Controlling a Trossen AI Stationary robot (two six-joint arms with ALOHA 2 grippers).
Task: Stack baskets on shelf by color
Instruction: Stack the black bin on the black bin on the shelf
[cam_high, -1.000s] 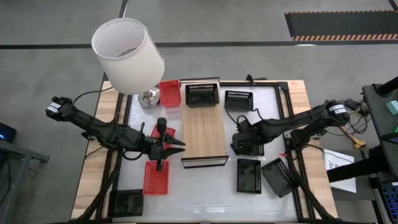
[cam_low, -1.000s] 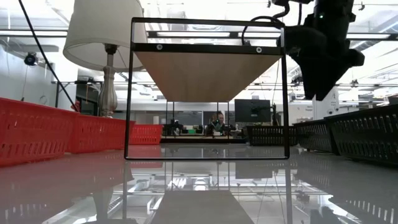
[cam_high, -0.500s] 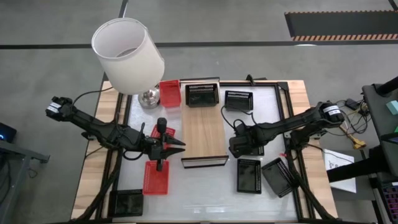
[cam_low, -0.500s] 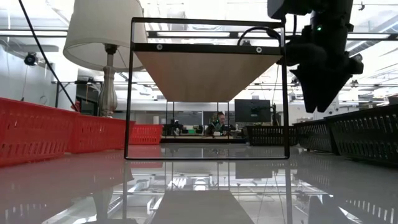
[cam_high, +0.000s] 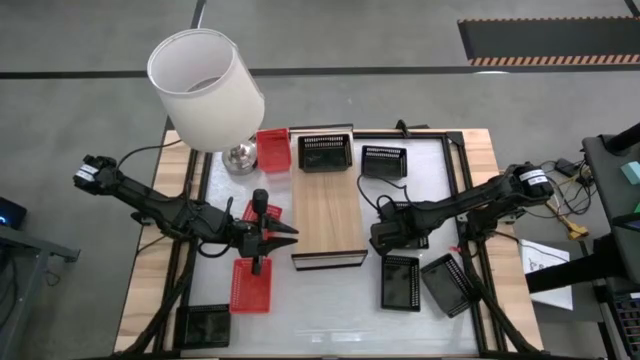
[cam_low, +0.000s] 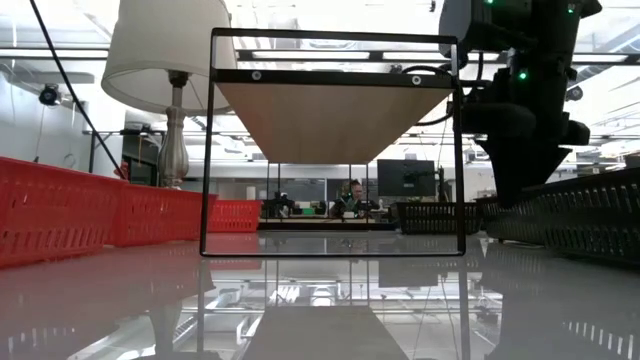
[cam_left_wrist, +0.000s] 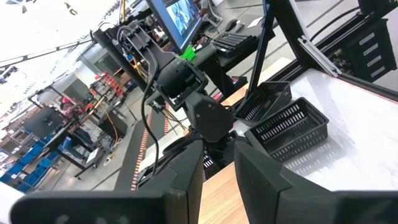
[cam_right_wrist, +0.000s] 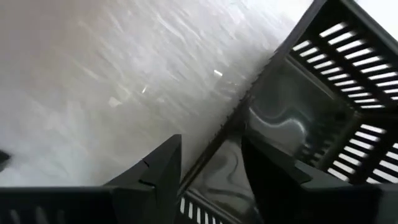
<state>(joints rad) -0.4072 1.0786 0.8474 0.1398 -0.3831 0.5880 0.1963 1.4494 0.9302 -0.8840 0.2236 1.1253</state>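
Fingers (cam_right_wrist: 155, 168) of your right gripper (cam_high: 385, 240) straddle a black basket's (cam_right_wrist: 298, 118) rim, spread; bare table (cam_right_wrist: 93, 74) lies outside. Your left gripper (cam_high: 285, 234) waits, fingers parted, beside the shelf (cam_high: 328, 215).

Bright, even overhead light floods the glossy white surface (cam_low: 320, 300), which mirrors the ceiling strip lights and the dark metal shelf frame (cam_low: 206, 150) in the low view. Shadows are soft. The right wrist view is smeared with streaky blur; the left wrist view's background blows out white.
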